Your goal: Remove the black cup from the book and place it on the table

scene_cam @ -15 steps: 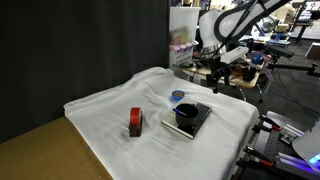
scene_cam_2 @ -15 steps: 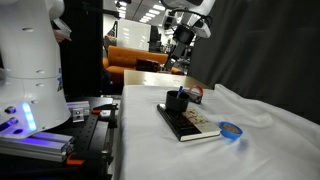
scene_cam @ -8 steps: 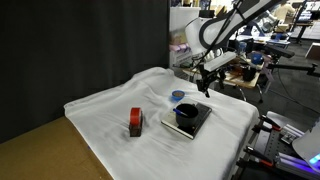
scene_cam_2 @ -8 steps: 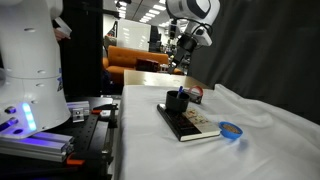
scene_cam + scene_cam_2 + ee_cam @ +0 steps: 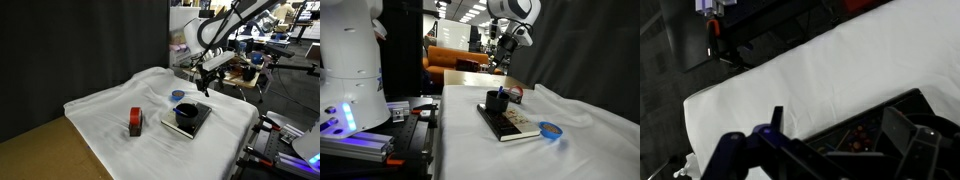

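The black cup (image 5: 186, 114) (image 5: 497, 101) stands upright on one end of the book (image 5: 199, 122) (image 5: 517, 125), which lies flat on the table's white cloth. My gripper (image 5: 208, 84) (image 5: 501, 60) hangs in the air above and beyond the book, well clear of the cup. In the wrist view the gripper (image 5: 840, 128) is open, its two dark fingers (image 5: 777, 122) wide apart with nothing between them, and the book's cover (image 5: 855, 135) with reddish print lies below. The cup can be partly made out at the right edge of that view.
A red and black tape dispenser (image 5: 135, 122) (image 5: 514, 95) stands on the cloth beside the book. A blue round bowl (image 5: 177, 96) (image 5: 551, 130) lies close to the book's other side. The robot base (image 5: 350, 70) and equipment stand off the table's edge.
Over the last second the arm came down and swung a little toward the book, then held still. Cup, book and jaws have not changed.
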### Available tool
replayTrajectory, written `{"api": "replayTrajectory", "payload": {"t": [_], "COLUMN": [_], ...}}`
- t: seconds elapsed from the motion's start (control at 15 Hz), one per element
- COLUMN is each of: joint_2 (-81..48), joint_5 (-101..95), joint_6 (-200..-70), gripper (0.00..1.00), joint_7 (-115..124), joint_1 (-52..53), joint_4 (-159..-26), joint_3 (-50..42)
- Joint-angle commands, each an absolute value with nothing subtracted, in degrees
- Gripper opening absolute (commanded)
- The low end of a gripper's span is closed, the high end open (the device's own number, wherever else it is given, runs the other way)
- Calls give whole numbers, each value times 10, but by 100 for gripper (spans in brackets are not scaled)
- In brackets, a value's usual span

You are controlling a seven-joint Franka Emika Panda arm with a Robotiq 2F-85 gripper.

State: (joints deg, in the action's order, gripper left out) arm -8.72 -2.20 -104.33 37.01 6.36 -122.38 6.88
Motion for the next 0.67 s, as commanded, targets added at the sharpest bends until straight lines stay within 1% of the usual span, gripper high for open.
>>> {"api": "replayTrajectory", "payload": {"t": [0.0,0.27,0.6], "joint_2": [-88,-93,-104], "joint_5": [-19,-13,-53], "joint_6": [-1041,-1027,-992], "gripper": [100,100,100], "joint_7": [371,394,556], "joint_1": [72,73,82], "joint_4": [-1223,-1217,-1211], "joint_3": [60,58,49]}}
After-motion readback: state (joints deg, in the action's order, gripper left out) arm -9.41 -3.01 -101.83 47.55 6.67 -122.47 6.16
